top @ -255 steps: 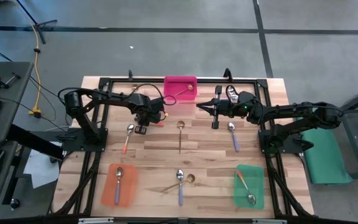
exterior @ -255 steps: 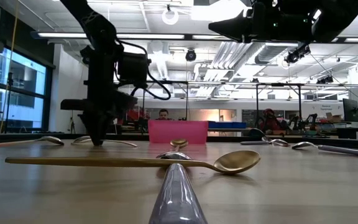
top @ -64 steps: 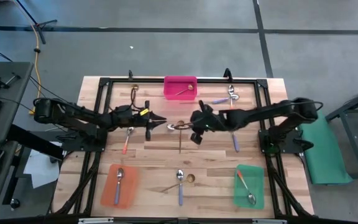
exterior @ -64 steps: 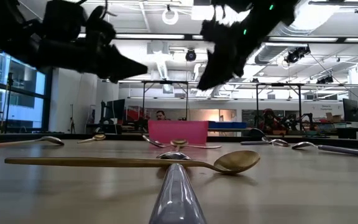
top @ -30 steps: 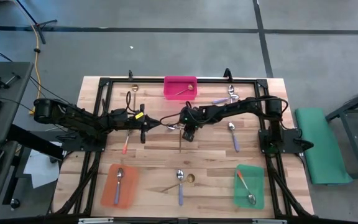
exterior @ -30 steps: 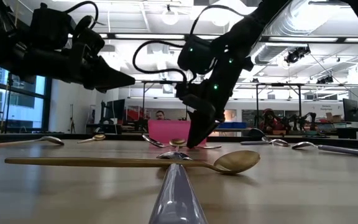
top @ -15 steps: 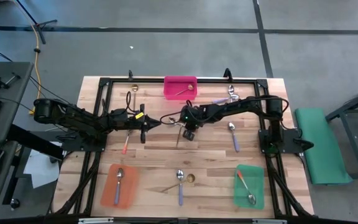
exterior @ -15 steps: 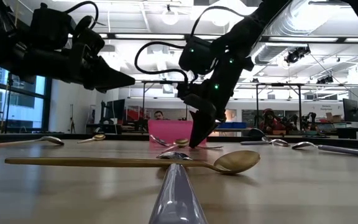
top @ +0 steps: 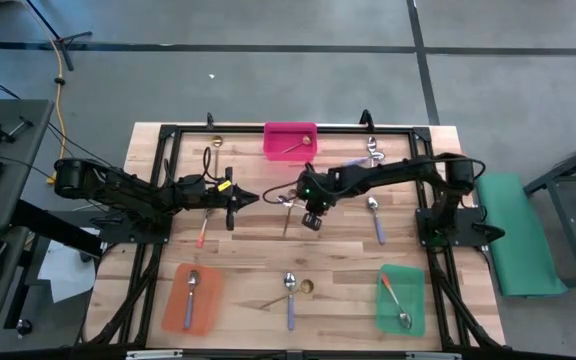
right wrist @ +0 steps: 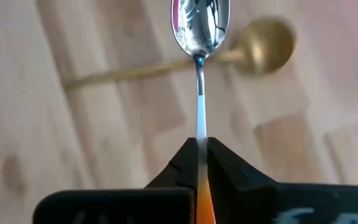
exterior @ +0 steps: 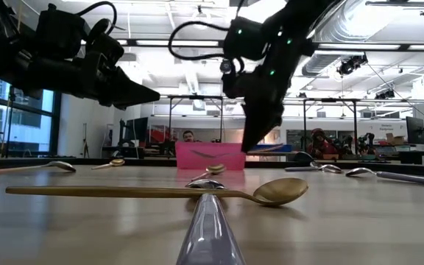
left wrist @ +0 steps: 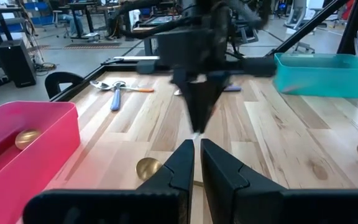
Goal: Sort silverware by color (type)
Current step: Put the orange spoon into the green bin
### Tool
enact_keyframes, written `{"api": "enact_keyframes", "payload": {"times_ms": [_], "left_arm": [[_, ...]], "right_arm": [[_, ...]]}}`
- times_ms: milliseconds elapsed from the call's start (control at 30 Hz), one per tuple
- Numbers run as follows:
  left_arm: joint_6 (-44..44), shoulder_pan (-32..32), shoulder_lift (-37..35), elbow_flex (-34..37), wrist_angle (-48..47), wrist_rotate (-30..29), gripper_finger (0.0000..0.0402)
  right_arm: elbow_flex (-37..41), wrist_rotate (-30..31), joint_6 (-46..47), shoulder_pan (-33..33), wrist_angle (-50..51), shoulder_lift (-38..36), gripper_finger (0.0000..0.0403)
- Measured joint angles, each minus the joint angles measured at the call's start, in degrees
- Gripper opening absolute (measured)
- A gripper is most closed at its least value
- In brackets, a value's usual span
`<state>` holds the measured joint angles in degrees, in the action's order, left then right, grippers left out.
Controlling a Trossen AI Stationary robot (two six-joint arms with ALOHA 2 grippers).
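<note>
1. High view: the right gripper (top: 309, 205) reaches to the table's middle, clenched on an orange-handled spoon (top: 290, 200). Half a second ago the gripper sat a little nearer the pink tray (top: 289, 139); it has since drawn back and lifted. The left gripper (top: 248, 198) points at it from just beside, fingers nearly together and holding nothing. A gold spoon (top: 288, 218) lies under the right gripper. More spoons rest on the orange tray (top: 190, 297) and green tray (top: 400, 298).

2. Low view: the right gripper (exterior: 254, 140) hangs above the table; a moment ago its tips were down near the wood. The left gripper (exterior: 147, 94) hovers higher, to its side. A long gold spoon (exterior: 160, 192) lies across the front.

3. Left wrist view: the left gripper (left wrist: 194, 163) has its fingers (left wrist: 180, 163) close together with a thin gap, gripping nothing. The other arm's gripper hangs beyond it.

4. Right wrist view: the right gripper (right wrist: 199, 163) pinches the spoon's (right wrist: 200, 37) orange handle; the silver bowl sticks out beyond the tips, above the gold spoon (right wrist: 185, 61) on the wood.
</note>
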<state>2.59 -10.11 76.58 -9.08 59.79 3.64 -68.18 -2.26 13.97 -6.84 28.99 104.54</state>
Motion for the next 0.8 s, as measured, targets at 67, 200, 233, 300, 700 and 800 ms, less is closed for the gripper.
{"api": "enact_keyframes", "payload": {"times_ms": [67, 200, 233, 300, 700, 800], "left_arm": [[0.0, 0.0, 0.0, 0.0, 0.0, 0.0, 0.0019], [-0.1, 0.0, 0.0, 0.0, 0.0, 0.0, 0.0019], [-0.2, 0.0, 0.0, 0.0, 0.0, 0.0, 0.0019], [-0.4, 0.0, 0.0, 0.0, 0.0, 0.0, 0.0019], [-0.7, 0.0, 0.0, 0.0, 0.0, 0.0, 0.0019], [-1.1, 0.0, 0.0, 0.0, 0.0, 0.0, 0.0019]], "right_arm": [[0.0, 0.0, 1.2, 1.2, 2.2, -0.8, 0.0001], [0.0, 0.1, 4.7, 4.3, 7.5, -2.6, 0.0001], [0.0, -0.2, 5.8, 5.3, 9.1, -3.2, 0.0001], [0.0, -0.8, 8.5, 7.5, 12.5, -4.4, 0.0], [7.1, 0.2, 22.5, 15.7, 10.3, -5.9, 0.0], [10.6, 0.3, 24.2, 16.4, 5.7, -5.9, 0.0]]}}
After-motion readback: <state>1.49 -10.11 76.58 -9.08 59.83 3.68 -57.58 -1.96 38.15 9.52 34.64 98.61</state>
